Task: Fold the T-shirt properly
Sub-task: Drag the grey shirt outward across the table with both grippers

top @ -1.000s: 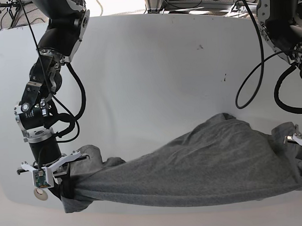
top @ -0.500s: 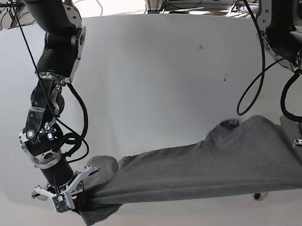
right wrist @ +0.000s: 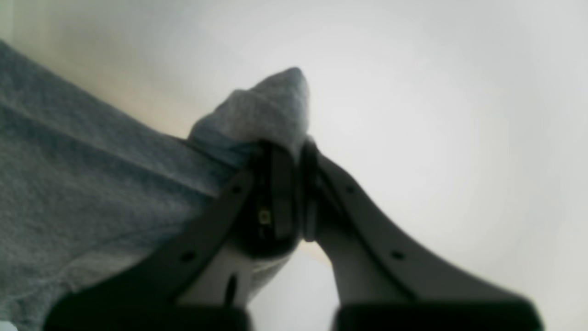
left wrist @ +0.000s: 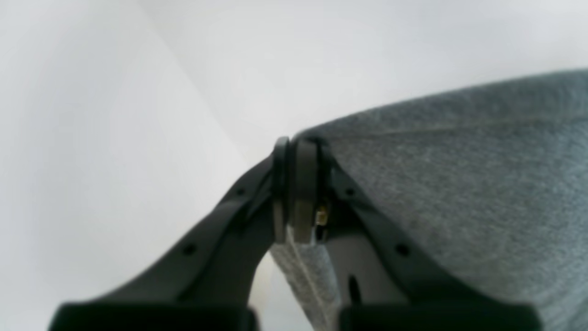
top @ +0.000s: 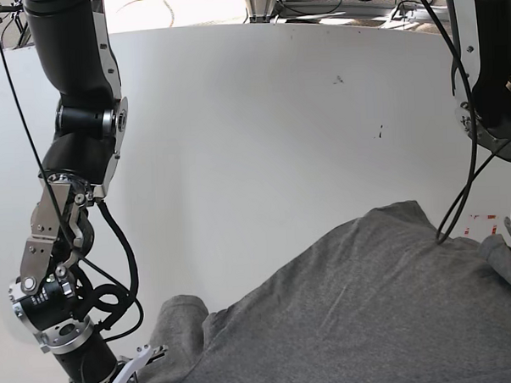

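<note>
The dark grey T-shirt [top: 388,304] hangs stretched between my two grippers and fills the lower right of the base view. My right gripper [right wrist: 287,151] is shut on a bunched fold of the T-shirt [right wrist: 92,193], and a tuft of cloth sticks up past the fingertips. Its arm [top: 73,276] stands at the base view's left, with the gripper cut off by the bottom edge. My left gripper [left wrist: 296,147] is shut on a hemmed edge of the T-shirt [left wrist: 459,184]. In the base view that gripper is outside the frame at the right.
The white table [top: 278,114] stretches away behind the shirt, with a few small dark specks [top: 339,79]. A black cable [top: 459,191] from the right-hand arm hangs down onto the cloth. Cables and stands crowd the far edge [top: 315,2].
Both arms have carried the T-shirt toward the near edge and up, so it looms larger. The grippers have slid out of the base view. Both grips have held.
</note>
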### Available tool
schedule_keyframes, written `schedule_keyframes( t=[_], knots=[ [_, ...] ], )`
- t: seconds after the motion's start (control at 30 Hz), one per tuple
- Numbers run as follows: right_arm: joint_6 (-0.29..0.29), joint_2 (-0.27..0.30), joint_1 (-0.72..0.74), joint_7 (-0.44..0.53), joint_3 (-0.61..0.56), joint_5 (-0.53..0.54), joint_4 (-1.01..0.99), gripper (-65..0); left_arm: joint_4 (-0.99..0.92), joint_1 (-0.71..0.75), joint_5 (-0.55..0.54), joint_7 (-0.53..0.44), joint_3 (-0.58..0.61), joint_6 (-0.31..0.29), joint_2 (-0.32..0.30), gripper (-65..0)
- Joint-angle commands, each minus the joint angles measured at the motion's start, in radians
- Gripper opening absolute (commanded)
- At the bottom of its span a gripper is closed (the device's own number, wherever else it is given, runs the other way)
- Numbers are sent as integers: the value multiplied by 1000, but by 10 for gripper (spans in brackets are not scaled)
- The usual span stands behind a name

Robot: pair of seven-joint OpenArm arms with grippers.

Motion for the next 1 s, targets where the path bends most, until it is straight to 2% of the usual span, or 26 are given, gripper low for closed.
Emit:
schedule_keyframes(
  t=[0.0,0.67,0.97],
  knots=[
    [-7,25,73,-8,19,-21,-16,-642,-20,-82,7,-4,25,2,-4,-650],
    [-6,58,164,-53,64,-34,-17,-643,-82,-204,-4,12,132,-14,-9,-647],
    [-5,67,147,-74,61,-39,9,-643,-84,-165,-4,12,139,-14,-9,-647]
  ],
)
